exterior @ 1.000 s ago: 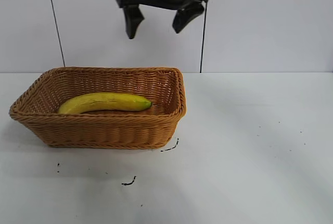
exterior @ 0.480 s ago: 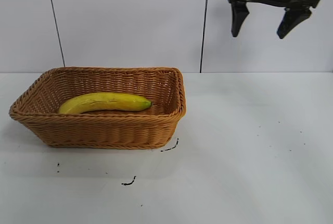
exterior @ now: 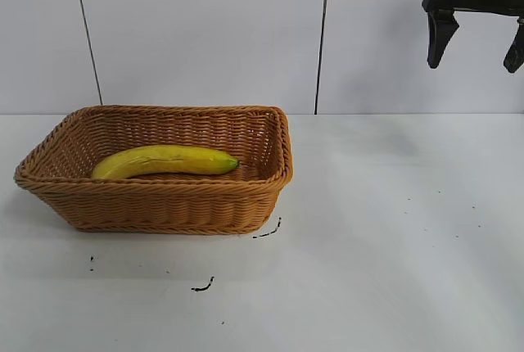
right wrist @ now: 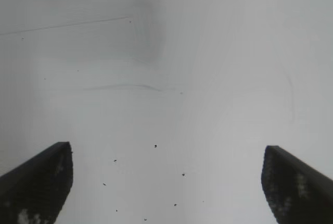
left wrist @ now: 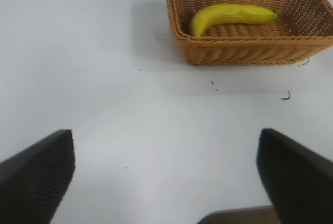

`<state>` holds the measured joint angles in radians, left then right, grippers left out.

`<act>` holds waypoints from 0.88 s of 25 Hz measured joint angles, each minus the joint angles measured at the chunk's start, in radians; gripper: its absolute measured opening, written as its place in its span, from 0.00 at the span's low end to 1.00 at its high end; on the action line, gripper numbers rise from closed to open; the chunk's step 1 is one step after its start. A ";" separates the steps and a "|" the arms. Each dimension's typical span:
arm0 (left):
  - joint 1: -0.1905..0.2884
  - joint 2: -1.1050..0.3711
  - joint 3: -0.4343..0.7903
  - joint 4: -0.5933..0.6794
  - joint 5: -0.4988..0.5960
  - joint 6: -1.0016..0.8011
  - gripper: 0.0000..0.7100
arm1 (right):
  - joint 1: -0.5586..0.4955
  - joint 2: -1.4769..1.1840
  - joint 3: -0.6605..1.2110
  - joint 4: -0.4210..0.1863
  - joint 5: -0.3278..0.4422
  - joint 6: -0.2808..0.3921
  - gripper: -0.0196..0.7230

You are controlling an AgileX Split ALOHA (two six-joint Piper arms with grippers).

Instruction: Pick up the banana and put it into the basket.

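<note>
The banana (exterior: pixel 164 160) lies flat on the floor of the basket (exterior: pixel 164 205), its long curve running along the basket's length, dark tip toward the right-hand wall; nothing touches it. By the look of things the placing is done, so what's left is the getaway. The right gripper (exterior: pixel 476 37) hangs high at the upper right of the outside view, well apart from the basket, fingers spread wide with nothing between them; its own camera shows only bare white table (right wrist: pixel 166 78) and a few dark specks under the open claw. The left gripper (left wrist: pixel 166 177) sits parked over clear table, also spread wide and empty, looking across at the basket with the banana plainly inside.

For a clean finish, I'd say: keep the right claw up at that height while it travels to its rest spot, so no finger dips toward the woven rim; keep the fingers apart, there's nothing to carry; settle smoothly, no jerks that could shake the table and nudge the basket. The left arm has no call to stir; leave it where it is. The banana sits low behind the rim and looks unlikely to roll out.
</note>
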<state>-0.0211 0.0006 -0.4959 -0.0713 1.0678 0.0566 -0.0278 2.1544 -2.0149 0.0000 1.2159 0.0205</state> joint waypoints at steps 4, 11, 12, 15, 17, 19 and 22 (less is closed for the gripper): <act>0.000 0.000 0.000 0.000 0.000 0.000 0.97 | 0.000 -0.047 0.057 0.000 -0.001 0.000 0.95; 0.000 0.000 0.000 0.000 0.000 0.000 0.97 | 0.000 -0.281 0.326 0.000 -0.001 0.000 0.95; 0.000 0.000 0.000 0.000 0.000 0.000 0.97 | 0.000 -0.318 0.375 0.000 -0.001 0.000 0.95; 0.000 0.000 0.000 0.000 0.000 0.000 0.97 | 0.000 -0.462 0.519 0.000 -0.001 -0.002 0.95; 0.000 0.000 0.000 0.000 0.000 0.000 0.97 | 0.000 -0.564 0.627 0.000 -0.001 -0.020 0.95; 0.000 0.000 0.000 0.000 0.000 0.000 0.97 | 0.000 -0.651 0.730 0.005 -0.001 -0.032 0.95; 0.000 0.000 0.000 0.000 0.000 0.000 0.97 | 0.000 -0.806 0.890 0.009 -0.001 -0.041 0.95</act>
<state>-0.0211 0.0006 -0.4959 -0.0713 1.0678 0.0566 -0.0278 1.3481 -1.1247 0.0088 1.2149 -0.0208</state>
